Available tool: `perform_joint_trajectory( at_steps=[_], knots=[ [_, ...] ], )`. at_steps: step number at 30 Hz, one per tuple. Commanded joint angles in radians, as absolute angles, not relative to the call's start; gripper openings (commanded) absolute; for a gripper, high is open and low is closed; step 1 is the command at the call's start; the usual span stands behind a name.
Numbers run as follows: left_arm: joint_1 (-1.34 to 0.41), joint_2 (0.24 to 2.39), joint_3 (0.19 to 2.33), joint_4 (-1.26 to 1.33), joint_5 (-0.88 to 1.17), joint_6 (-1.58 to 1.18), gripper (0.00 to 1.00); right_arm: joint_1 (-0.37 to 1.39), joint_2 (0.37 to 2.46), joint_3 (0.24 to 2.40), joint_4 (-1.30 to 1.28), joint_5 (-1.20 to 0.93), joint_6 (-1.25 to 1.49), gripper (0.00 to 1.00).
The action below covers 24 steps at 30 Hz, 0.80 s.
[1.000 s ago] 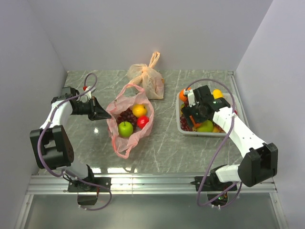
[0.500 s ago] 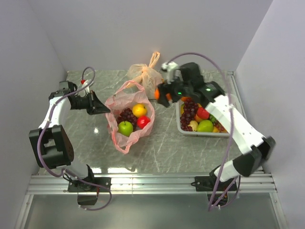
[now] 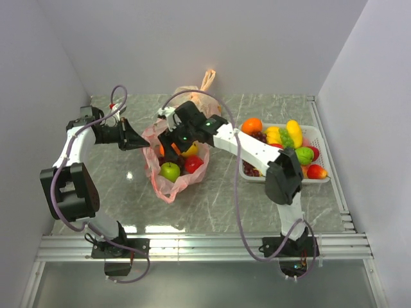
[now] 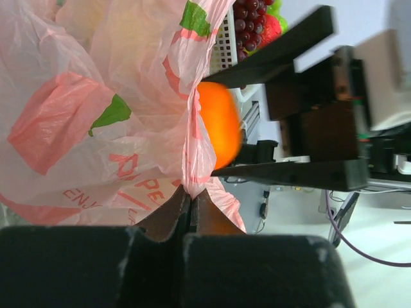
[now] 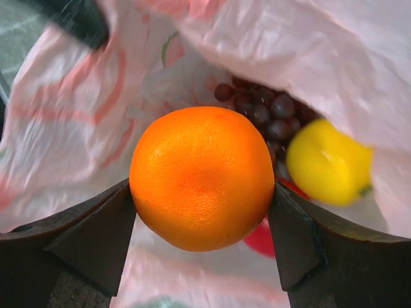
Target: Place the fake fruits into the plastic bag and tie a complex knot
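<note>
The pink-red plastic bag (image 3: 157,183) lies open mid-table, holding a green apple (image 3: 170,171), a red fruit (image 3: 192,163), a yellow lemon (image 5: 329,162) and dark grapes (image 5: 270,112). My left gripper (image 3: 142,142) is shut on the bag's left rim (image 4: 192,170) and holds it up. My right gripper (image 3: 168,149) is shut on an orange (image 5: 201,178) and holds it over the bag's mouth; the orange also shows in the left wrist view (image 4: 218,122). No knot is in the pink-red bag.
A white basket (image 3: 321,178) at the right holds an orange (image 3: 252,125), yellow bananas (image 3: 293,133), a green apple (image 3: 304,155), strawberries and grapes. A paler orange bag (image 3: 199,96) with tied handles stands behind the pink bag.
My right arm has swung left from the basket with the orange and now holds it over the bag's mouth. My left gripper has kept its hold on the bag's rim.
</note>
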<state>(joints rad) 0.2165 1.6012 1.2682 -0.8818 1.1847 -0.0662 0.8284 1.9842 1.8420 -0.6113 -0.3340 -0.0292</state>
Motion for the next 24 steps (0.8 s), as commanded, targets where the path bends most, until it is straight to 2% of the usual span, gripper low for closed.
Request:
perform_joint_trajectory(
  at_steps=[1,3,6,10,11,13,19,22,24],
  knots=[
    [0.215,1.614,1.292,-0.881,1.246,-0.046,0.01,0.844,2.052,1.934,-0.516,-0.325,0.043,0.33],
    [0.215,1.618,1.287,-0.874,1.243,-0.048,0.0,0.851,2.075,1.947,-0.462,-0.287,0.069,0.34],
    [0.218,1.62,1.276,-0.858,1.218,-0.058,0.01,0.854,2.117,1.985,-0.419,-0.236,0.084,0.47],
    [0.227,1.605,1.252,-0.798,1.186,-0.103,0.01,0.853,2.186,2.068,-0.454,-0.216,0.084,0.91],
    [0.229,1.6,1.252,-0.782,1.181,-0.116,0.0,0.853,2.183,2.069,-0.469,-0.218,0.089,0.95],
    [0.23,1.6,1.253,-0.77,1.161,-0.129,0.0,0.851,2.133,2.03,-0.471,-0.245,0.081,0.99],
    [0.23,1.605,1.255,-0.738,1.124,-0.16,0.0,0.836,1.868,1.793,-0.526,-0.388,0.043,1.0],
    [0.23,1.609,1.256,-0.738,1.114,-0.155,0.01,0.76,1.707,1.703,-0.59,-0.469,0.028,1.0],
    [0.23,1.608,1.252,-0.738,1.108,-0.147,0.01,0.643,1.625,1.648,-0.63,-0.54,0.009,1.0]
  ],
)
